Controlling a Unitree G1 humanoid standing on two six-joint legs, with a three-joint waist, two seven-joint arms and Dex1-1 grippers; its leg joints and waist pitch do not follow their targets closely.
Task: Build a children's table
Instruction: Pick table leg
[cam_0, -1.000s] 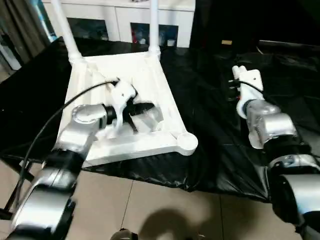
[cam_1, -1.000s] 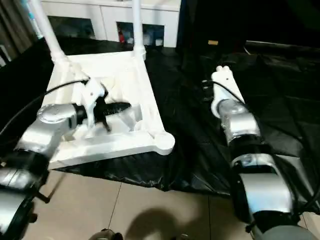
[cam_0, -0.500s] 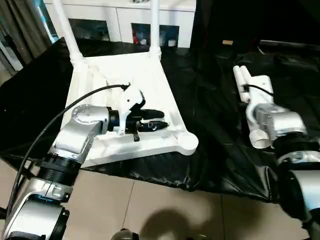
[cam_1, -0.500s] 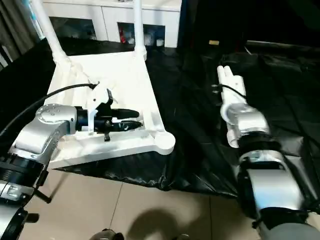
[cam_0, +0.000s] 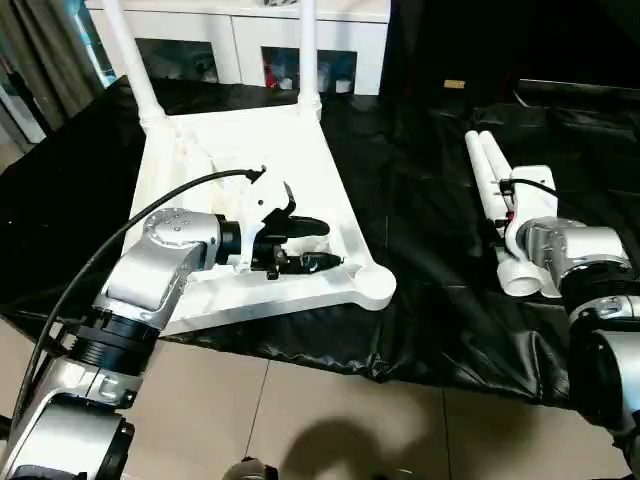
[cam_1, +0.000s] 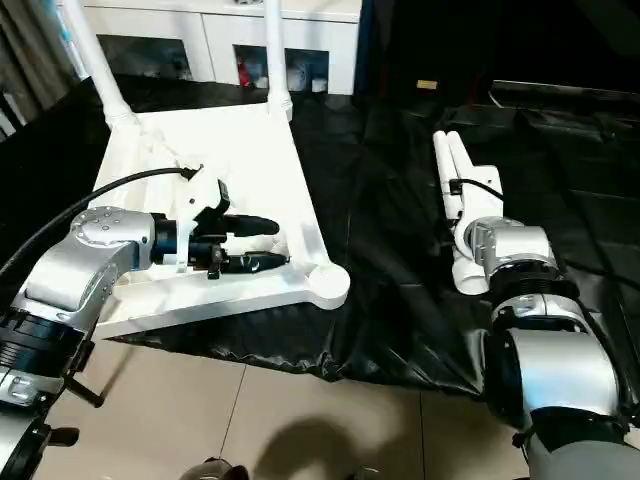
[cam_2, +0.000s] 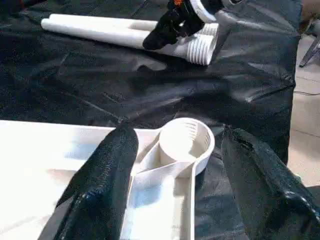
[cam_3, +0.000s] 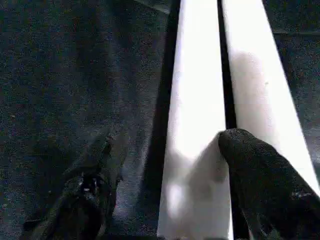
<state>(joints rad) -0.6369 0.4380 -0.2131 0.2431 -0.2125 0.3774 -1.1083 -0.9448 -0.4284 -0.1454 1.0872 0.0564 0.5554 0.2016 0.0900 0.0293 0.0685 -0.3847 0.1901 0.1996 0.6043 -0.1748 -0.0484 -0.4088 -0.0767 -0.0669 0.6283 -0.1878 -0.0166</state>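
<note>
The children's table (cam_0: 262, 150) lies upside down on the black-sheeted work table. Two white legs (cam_0: 130, 60) stand in its far corner sockets. The near right socket (cam_2: 186, 142) holds nothing. My left gripper (cam_0: 318, 245) hovers open over the ribbed underside, its fingers (cam_2: 102, 180) pointing at that socket. Two loose legs (cam_0: 488, 180) lie side by side on the sheet to the right. My right gripper (cam_3: 172, 142) is open low over their near ends. One leg (cam_3: 197, 125) lies between its fingers; one finger (cam_3: 260, 185) rests by the gap beside the other leg (cam_3: 262, 75).
The black sheet (cam_0: 420, 200) covers the work table, whose front edge drops to a tiled floor (cam_0: 300, 420). A white glass-door cabinet (cam_0: 250, 40) stands behind. A black cable (cam_0: 110, 250) arcs over my left forearm.
My left gripper swung towards the near right socket and spread its fingers. My right arm drew back along the loose legs to their near ends, uncovering their far ends.
</note>
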